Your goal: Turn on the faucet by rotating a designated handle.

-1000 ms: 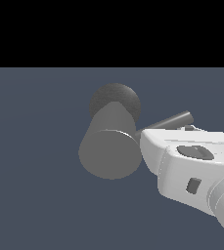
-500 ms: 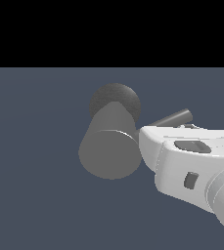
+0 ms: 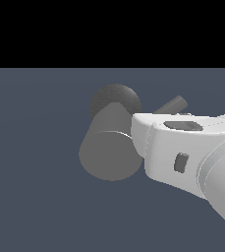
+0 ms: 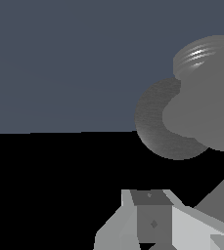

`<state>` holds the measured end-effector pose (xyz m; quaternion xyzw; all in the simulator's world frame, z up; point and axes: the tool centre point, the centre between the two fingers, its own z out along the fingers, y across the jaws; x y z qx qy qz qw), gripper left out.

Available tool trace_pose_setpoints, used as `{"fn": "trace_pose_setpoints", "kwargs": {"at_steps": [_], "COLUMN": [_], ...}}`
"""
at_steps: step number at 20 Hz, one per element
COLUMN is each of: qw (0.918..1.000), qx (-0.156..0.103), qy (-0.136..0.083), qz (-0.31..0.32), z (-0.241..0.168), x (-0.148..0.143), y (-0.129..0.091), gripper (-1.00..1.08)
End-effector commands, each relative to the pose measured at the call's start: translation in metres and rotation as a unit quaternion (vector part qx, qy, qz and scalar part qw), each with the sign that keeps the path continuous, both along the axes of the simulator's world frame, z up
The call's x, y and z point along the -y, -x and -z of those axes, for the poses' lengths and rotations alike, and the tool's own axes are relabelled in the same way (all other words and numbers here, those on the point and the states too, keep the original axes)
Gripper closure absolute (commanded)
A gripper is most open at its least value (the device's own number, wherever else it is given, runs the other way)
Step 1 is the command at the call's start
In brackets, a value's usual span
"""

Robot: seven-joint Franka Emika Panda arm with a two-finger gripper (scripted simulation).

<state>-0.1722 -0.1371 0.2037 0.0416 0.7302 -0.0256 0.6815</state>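
The faucet is a thick matte grey cylinder with its flat round end facing the exterior view, on a darker rounded base. The handle, a thin grey rod, sticks out toward the exterior view's right, and only its outer end shows above the white hand. My gripper presses in beside the cylinder, in front of the rod's inner part; its fingertips are hidden there. In the wrist view one grey finger shows close to the faucet. I cannot see whether the jaws hold the rod.
A flat dark blue-grey floor lies all around the faucet. My white wrist and arm fill the lower part of the exterior view's right.
My hand has moved up and toward the exterior view's left, closer to the cylinder. The visible end of the handle now sits higher than before.
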Motion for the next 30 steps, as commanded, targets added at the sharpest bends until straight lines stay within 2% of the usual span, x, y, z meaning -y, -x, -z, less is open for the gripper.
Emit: {"fn": "trace_pose_setpoints", "kwargs": {"at_steps": [1,8,9,30], "qw": [0.9995,0.9993,1.0,0.9995], "qx": [0.028,0.034,0.001,0.029], "qy": [0.004,0.004,0.0,0.004], "qz": [-0.016,-0.018,-0.001,-0.015], "z": [-0.029,-0.046,-0.017,-0.068], "x": [-0.021,-0.033,-0.014,-0.079], "y": [-0.007,-0.008,-0.001,-0.01], "gripper": [1.08,1.08,1.08,1.08]}}
